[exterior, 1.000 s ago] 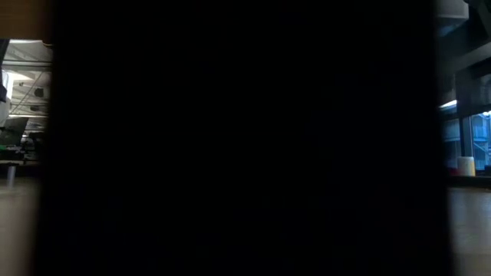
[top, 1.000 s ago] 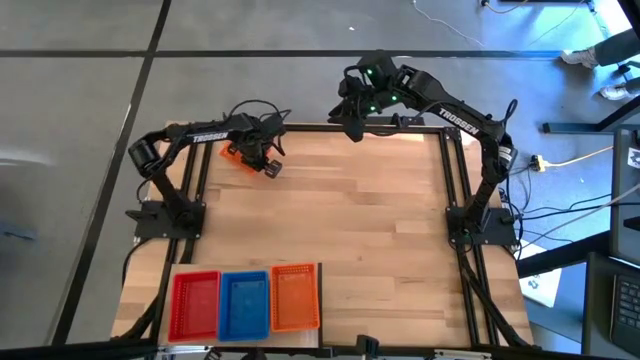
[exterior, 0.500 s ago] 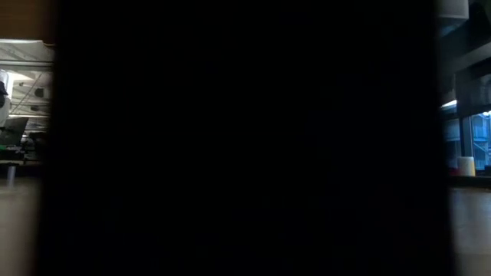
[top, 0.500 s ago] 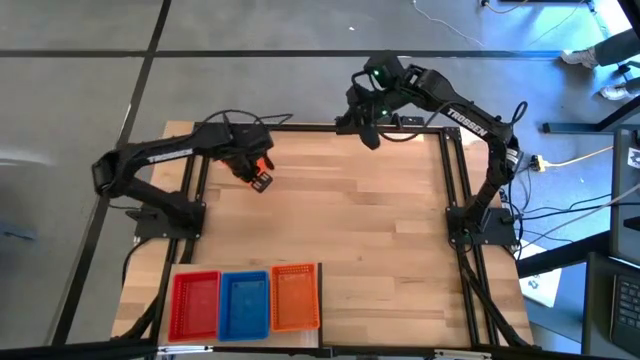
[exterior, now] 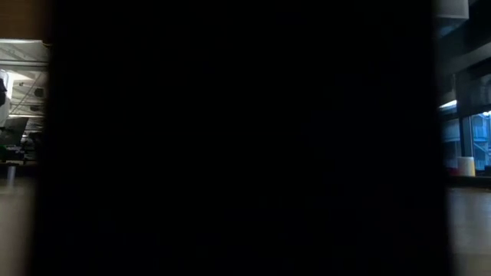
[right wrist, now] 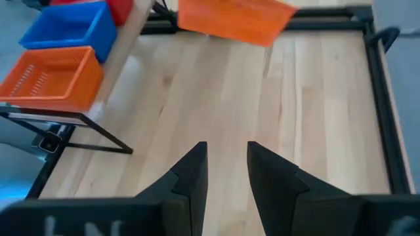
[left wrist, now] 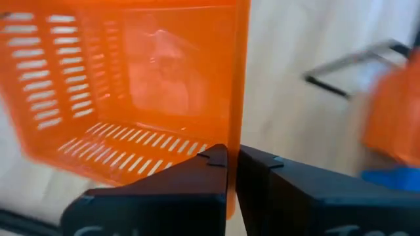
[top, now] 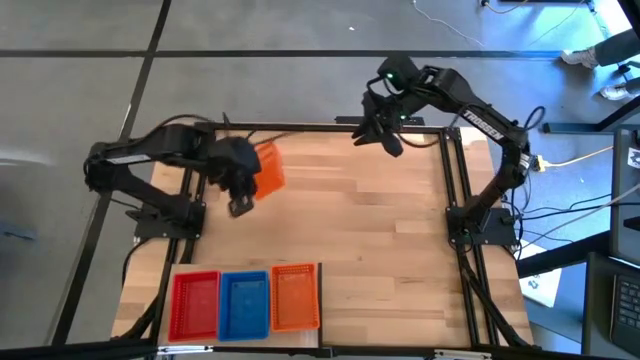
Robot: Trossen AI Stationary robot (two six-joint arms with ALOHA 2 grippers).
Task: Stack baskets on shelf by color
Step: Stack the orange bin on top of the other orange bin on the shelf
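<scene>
Three baskets (top: 245,303) side by side on the shelf (top: 319,305), near table edge

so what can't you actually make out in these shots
- Low view: nearly all dark; something close to the lens hides the table, arms and baskets.
- High view: the left gripper is motion-blurred, so its hold on the orange basket is unclear there.
- Left wrist view: that basket fills about the left half of the frame and its far rim is cut off.
- High view: whether the baskets on the shelf are stacks or singles.

Two black jointed arms, white "TROSSEN" lettering, green lights.
</scene>
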